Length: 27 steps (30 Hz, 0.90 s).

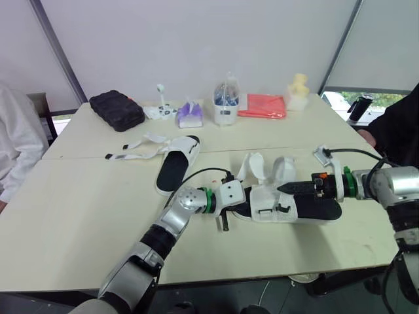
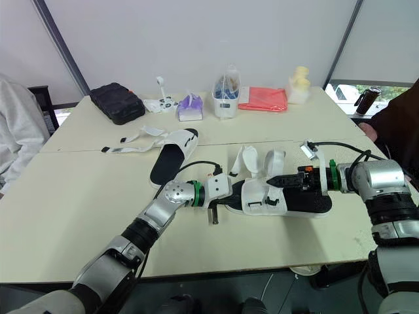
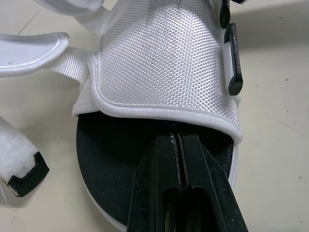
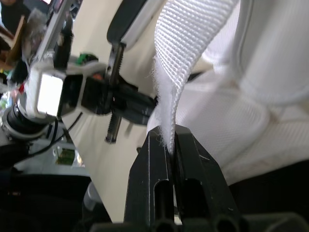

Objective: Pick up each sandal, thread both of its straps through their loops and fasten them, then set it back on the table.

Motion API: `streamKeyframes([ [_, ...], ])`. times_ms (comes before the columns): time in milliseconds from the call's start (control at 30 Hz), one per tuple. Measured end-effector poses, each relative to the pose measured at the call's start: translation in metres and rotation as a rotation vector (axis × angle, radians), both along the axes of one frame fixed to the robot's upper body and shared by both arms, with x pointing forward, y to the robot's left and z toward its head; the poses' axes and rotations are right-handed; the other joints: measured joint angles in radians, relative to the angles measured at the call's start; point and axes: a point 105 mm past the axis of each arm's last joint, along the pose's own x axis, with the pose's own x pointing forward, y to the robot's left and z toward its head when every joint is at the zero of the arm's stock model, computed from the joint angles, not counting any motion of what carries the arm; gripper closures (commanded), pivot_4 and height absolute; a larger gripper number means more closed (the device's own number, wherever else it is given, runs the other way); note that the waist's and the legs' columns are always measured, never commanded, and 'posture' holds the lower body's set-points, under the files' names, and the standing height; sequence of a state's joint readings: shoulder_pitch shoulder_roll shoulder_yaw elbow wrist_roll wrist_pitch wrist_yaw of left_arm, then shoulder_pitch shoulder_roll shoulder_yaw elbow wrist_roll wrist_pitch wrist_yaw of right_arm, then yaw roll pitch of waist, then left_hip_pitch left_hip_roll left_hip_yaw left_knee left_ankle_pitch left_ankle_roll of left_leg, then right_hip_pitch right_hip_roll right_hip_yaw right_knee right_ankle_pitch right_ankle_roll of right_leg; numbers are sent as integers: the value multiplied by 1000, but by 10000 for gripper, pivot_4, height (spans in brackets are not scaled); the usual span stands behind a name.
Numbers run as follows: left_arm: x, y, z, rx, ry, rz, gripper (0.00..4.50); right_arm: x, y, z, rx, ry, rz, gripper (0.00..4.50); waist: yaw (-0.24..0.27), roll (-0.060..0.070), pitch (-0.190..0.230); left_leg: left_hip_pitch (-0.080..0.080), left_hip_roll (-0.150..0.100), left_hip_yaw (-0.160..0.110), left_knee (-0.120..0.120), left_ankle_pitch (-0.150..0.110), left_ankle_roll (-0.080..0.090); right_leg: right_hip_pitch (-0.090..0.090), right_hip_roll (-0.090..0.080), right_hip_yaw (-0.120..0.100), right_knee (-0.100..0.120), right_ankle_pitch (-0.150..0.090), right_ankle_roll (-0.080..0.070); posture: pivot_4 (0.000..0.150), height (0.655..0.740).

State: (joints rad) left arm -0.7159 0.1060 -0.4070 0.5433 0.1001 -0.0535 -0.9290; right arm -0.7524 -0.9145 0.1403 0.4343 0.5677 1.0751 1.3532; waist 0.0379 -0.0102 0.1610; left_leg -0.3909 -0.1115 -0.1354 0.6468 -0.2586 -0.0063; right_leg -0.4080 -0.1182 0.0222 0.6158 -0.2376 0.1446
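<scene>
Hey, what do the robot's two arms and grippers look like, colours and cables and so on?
Both arms are silver-grey with black segments: the left arm has a rounded silver joint, the right arm a silver cylinder. Each wrist has a green ring, a white block and black cables. The left gripper and right gripper each have two flat black fingers.

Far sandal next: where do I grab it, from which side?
Probably pinch the far sandal by the sole rim at its bare near end, coming from the robot's side; that end points toward the robot, while its straps sprawl to the left.
</scene>
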Motion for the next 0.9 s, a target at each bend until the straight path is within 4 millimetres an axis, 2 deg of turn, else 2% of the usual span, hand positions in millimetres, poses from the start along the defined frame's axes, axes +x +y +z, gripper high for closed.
streamKeyframes([
  [267, 0, 0, 0, 0, 1, 2, 45000, 1, 6, 0, -5, -12, 28, 44650, 0, 0, 0, 0, 0, 0, 0, 0, 0, 0, 0, 0, 0, 0, 0, 1500, 7400],
  [500, -1, 0, 0, -2, 1, 1, 45000, 16, 5, 35, 104, -74, -27, 44650, 1, 0, 0, 0, 0, 0, 0, 0, 0, 0, 0, 0, 0, 0, 0, 1500, 7400],
  [900, -2, 1, 0, -7, -1, 7, 45000, 10, -5, 12, 85, 14, -25, 44650, 0, 0, 0, 0, 0, 0, 0, 0, 0, 0, 0, 0, 0, 0, 0, 1500, 7400],
])
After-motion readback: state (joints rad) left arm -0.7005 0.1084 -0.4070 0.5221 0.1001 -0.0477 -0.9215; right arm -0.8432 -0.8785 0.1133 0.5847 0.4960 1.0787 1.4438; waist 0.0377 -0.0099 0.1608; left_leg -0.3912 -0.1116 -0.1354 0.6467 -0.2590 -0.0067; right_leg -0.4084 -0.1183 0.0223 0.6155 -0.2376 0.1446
